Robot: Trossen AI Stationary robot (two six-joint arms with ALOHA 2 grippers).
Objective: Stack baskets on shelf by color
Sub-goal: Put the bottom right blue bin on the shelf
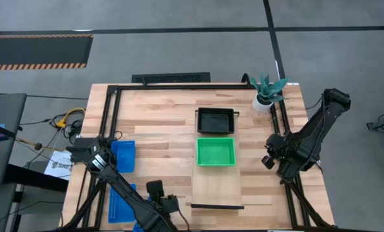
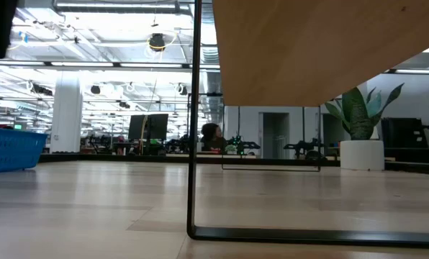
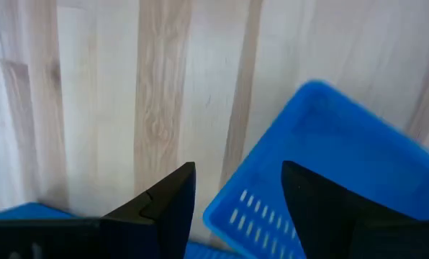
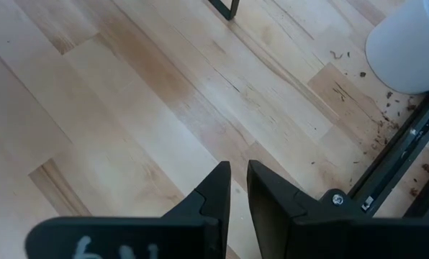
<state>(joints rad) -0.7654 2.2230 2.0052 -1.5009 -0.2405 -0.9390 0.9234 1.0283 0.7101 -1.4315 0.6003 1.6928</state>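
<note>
Grey floor with dark seams surrounds the wood-plank table point(image 1: 160, 116), and a striped hazard mat lies on the floor beyond its far left corner.

On the left side, the left gripper point(image 3: 237, 193) hangs over the near-left part of the table. Its two dark fingers stand apart, and the rim of a blue basket point(image 3: 344, 173) passes between them; whether the fingers touch the rim cannot be told. In the high view, one blue basket point(image 1: 123, 156) lies flat just beside the left arm, and a second blue basket point(image 1: 120, 202) lies nearer to the front edge, partly covered by the arm. The low view shows a blue basket point(image 2: 9, 147) at its left edge.

Toward the middle, well apart from both grippers, stands the shelf point(image 1: 216, 190), a pale board with a thin black rail at its near end. A bright green basket point(image 1: 216, 152) sits on it, and a black basket point(image 1: 216, 120) sits just behind the green one, at the far end.

On the right side, the right gripper point(image 4: 239, 188) hovers over bare wood near the right edge of the table. Its fingers are nearly together, with only a narrow gap, and hold nothing. A white pot with a green plant point(image 1: 267, 93) stands at the far right corner, beyond this gripper.
</note>
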